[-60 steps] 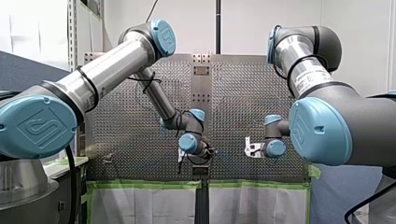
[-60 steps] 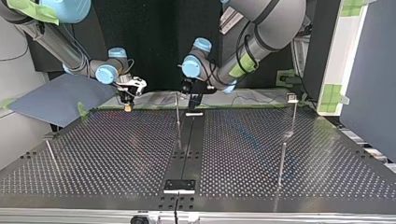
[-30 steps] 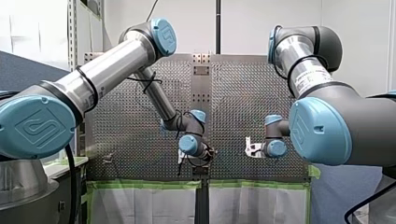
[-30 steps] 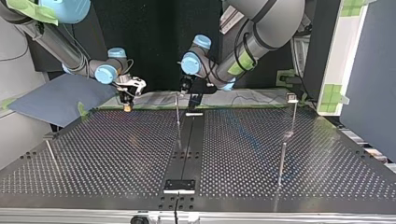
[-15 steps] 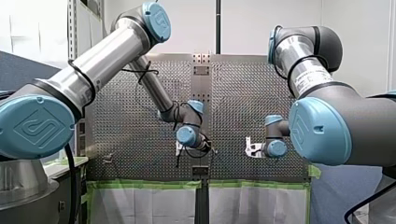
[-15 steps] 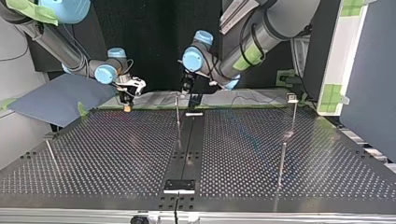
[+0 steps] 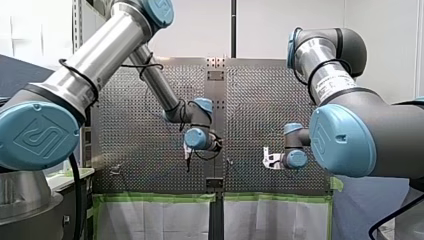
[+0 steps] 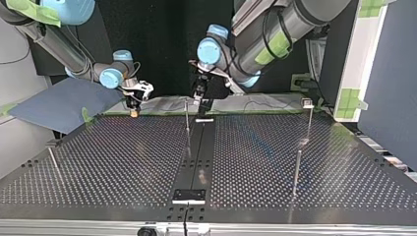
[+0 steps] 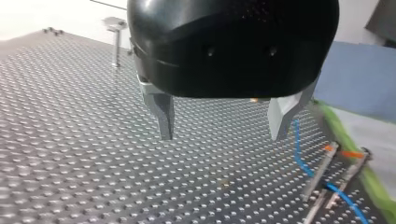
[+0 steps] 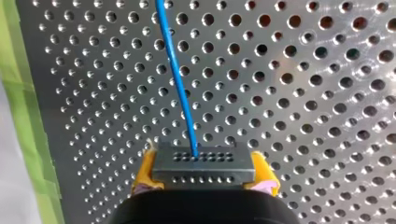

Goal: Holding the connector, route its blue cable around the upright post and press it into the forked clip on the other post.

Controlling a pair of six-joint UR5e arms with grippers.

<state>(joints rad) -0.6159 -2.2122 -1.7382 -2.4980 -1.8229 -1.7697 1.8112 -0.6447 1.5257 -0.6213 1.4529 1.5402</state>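
Right gripper (image 10: 204, 171) is clamped on the grey connector (image 10: 204, 161), with the blue cable (image 10: 180, 79) running ahead over the perforated table (image 10: 327, 93). Left gripper (image 9: 223, 123) hangs spread apart, holding nothing. Routing looks not yet begun. Next move, I'd say: swing the cable round the upright post (image 8: 187, 123) without snagging. The forked clip is too small to pick out.

Front view looks from behind the arms (image 7: 100, 65) over the perforated surface (image 7: 260, 100); top view faces them (low, opposite edge). Wrist views sit close behind my left claw (image 9: 220, 137) and my right claw (image 10: 204, 175); all share the surface.
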